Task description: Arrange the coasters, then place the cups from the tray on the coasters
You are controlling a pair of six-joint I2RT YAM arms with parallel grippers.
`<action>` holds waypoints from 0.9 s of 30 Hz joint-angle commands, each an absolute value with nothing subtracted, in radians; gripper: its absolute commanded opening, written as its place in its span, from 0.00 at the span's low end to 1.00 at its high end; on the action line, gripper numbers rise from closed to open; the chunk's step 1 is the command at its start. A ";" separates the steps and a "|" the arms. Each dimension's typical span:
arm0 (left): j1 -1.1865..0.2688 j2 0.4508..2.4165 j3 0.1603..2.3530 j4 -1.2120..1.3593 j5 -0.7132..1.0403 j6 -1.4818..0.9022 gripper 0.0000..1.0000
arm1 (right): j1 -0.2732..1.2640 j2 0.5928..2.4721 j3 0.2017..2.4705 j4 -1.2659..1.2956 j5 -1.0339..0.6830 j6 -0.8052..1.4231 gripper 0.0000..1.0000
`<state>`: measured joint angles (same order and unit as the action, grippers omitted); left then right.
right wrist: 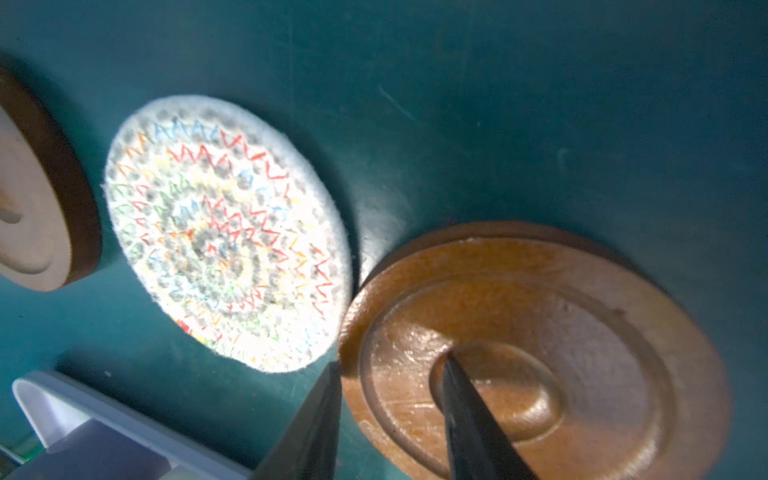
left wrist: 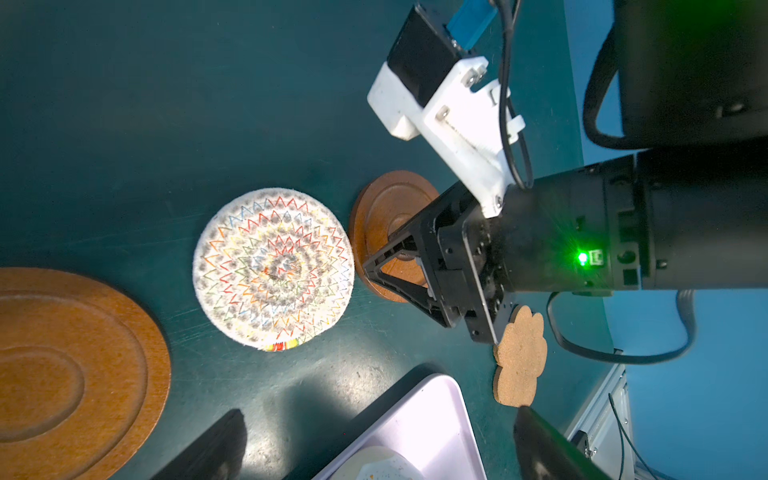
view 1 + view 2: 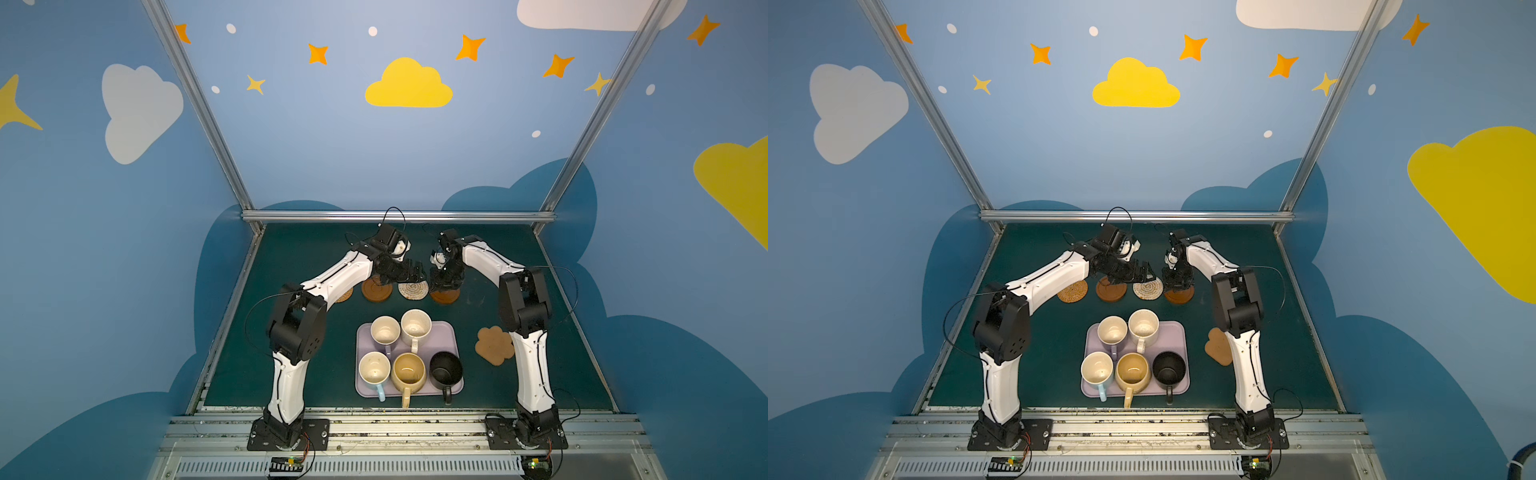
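At the back, in both top views, the coasters lie in a row: tan woven (image 3: 344, 295), brown wooden (image 3: 377, 289), whitish woven (image 3: 413, 289), and a second brown wooden coaster (image 3: 446, 297) (image 1: 582, 353). My right gripper (image 3: 442, 286) (image 1: 392, 361) is partly open over that last disc, one finger at its outer edge and one in its centre dimple. My left gripper (image 3: 417, 273) (image 2: 380, 449) hangs wide open and empty above the whitish coaster (image 2: 274, 268). The tray (image 3: 451, 332) holds the cups: lilac (image 3: 384, 330), cream-white (image 3: 415, 326), light blue (image 3: 374, 370), mustard (image 3: 409, 370), black (image 3: 445, 368).
The paw-shaped cork coaster (image 3: 494, 345) (image 2: 521, 357) lies alone to the right of the tray, close to the right arm's forearm. The left arm's forearm covers part of the tan woven coaster. An aluminium rail (image 3: 399, 216) bounds the green mat at the back.
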<state>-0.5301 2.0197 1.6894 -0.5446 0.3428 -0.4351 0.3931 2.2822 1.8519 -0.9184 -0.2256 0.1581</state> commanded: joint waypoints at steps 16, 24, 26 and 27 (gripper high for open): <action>-0.525 1.990 1.671 -0.534 0.359 -0.440 1.00 | 0.345 2.340 1.857 -0.984 -0.156 0.178 0.41; -0.525 1.991 1.667 -0.528 0.362 -0.445 1.00 | 0.329 2.330 1.831 -0.976 -0.136 0.187 0.41; -0.525 1.988 1.667 -0.528 0.360 -0.445 1.00 | 0.325 2.334 1.838 -0.975 -0.144 0.187 0.41; -0.525 1.987 1.667 -0.529 0.358 -0.444 1.00 | 0.324 2.336 1.845 -0.980 -0.142 0.186 0.41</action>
